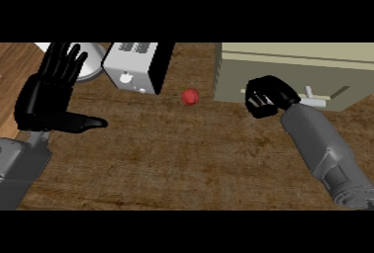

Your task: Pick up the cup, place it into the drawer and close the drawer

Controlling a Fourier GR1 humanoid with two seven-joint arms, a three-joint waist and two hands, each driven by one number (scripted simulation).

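Head view shows, nearest the lower edge, two grey forearms coming up over the brown wooden surface [175,163]. Taking the beige drawer unit [306,69] at the upper right as the landmark, the right forearm slants up toward it from the lower right, and the right hand [266,96] sits against the unit's front face at its left end, over the pale horizontal handle bar [315,102] that runs along that face. The fingers [257,101] of this hand are curled inward; whether they are closed round the bar or only bent in front of it cannot be told, since the hand hides that part of the bar. Far to the left of the drawer unit, near the left edge, the left hand [45,96] is held upright and open, fingers straight and spread, thumb pointing toward the middle of the surface, holding nothing. Just to the left of the drawer unit, apart from its front corner, a small red object [191,97] lies on the wood; it is too small to tell whether this is the cup. Further left of the unit and a little further back stands a white and black toaster [139,66], with rows of small openings on its top and a round knob on its pale face. Beyond the left hand, at the far left, part of a round grey plate [93,64] shows beside the toaster, partly hidden behind the fingers.
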